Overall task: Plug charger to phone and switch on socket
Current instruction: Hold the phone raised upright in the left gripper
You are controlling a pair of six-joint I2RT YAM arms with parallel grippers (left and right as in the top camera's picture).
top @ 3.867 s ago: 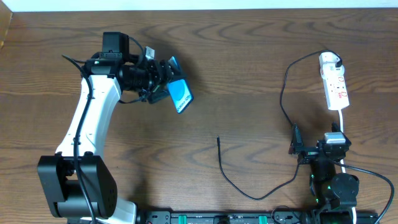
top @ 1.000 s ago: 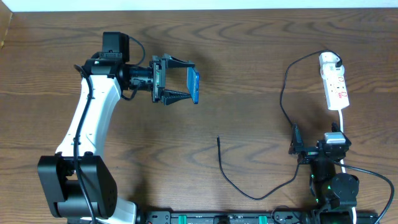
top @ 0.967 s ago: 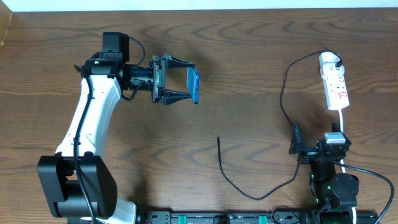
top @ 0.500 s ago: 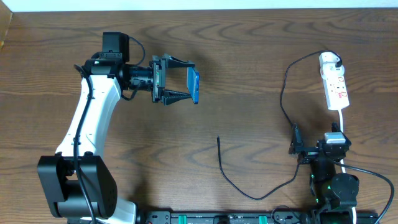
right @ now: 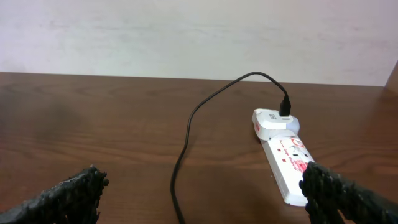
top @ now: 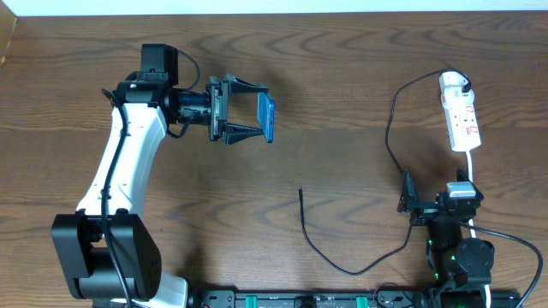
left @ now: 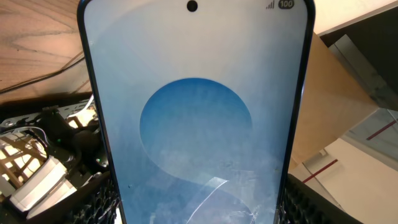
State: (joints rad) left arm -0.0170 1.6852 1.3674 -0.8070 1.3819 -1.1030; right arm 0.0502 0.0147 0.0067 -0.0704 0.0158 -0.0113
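Note:
My left gripper (top: 257, 115) is shut on the phone (top: 267, 117), holding it off the table on its edge at the upper middle. In the left wrist view the phone's blue screen (left: 196, 112) fills the frame, with a finger (left: 93, 205) against each long side. The charger's thin black cable (top: 321, 252) lies on the table, its connector tip (top: 300, 190) free below the phone. Its white plug (top: 456, 82) sits in the far end of the socket (top: 465, 121). My right gripper (top: 437, 201) is open, well above the table near the socket's cord end, with the socket (right: 289, 165) beside its right finger (right: 348, 196).
The socket's white cord (top: 472, 167) runs down past my right arm. The charger cable (right: 186, 143) loops across the table between my right fingers. A dark rail (top: 308, 299) lines the table's front edge. A brown cardboard box (left: 336, 106) stands behind the phone.
Since the earliest frame my left wrist has rolled and shifted the phone slightly right, from tilted to standing on its edge. Over the last second nothing has moved.

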